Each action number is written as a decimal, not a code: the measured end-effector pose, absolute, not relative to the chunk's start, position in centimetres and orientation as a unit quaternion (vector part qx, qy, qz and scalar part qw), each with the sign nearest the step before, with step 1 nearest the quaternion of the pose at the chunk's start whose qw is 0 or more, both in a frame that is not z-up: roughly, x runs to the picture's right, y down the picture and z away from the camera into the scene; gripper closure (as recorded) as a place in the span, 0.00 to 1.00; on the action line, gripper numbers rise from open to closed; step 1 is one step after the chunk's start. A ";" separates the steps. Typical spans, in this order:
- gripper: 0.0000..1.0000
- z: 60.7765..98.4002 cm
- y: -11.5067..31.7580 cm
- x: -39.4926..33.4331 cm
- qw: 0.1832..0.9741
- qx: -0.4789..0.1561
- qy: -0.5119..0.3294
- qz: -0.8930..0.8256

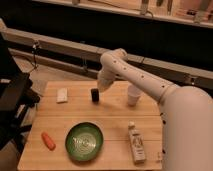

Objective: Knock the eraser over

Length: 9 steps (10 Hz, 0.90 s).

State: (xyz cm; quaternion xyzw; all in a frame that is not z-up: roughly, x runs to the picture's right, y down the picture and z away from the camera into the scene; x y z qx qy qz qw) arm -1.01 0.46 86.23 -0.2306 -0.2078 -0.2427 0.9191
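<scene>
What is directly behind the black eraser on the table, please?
The gripper hangs just behind the upright eraser, slightly toward the white cup, near the far edge of the table. It covers the tabletop beneath it.

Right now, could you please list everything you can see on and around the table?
eraser: one, black, standing, back middle of the table
pad: one, white, flat, left of the eraser
cup: one, white, right of the eraser
plate: one, green, front middle
carrot-like item: one, orange, front left
bottle: one, pale, lying front right
table: one, light wood
arm: one, white, reaching in from the right
gripper: one, white, just behind the eraser
</scene>
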 end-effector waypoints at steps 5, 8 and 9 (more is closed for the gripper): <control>1.00 86.5 0.5 -1.5 0.918 -0.229 -0.210 -0.247; 1.00 86.8 0.6 -1.8 0.917 -0.228 -0.210 -0.249; 1.00 86.8 0.5 -1.9 0.917 -0.228 -0.211 -0.250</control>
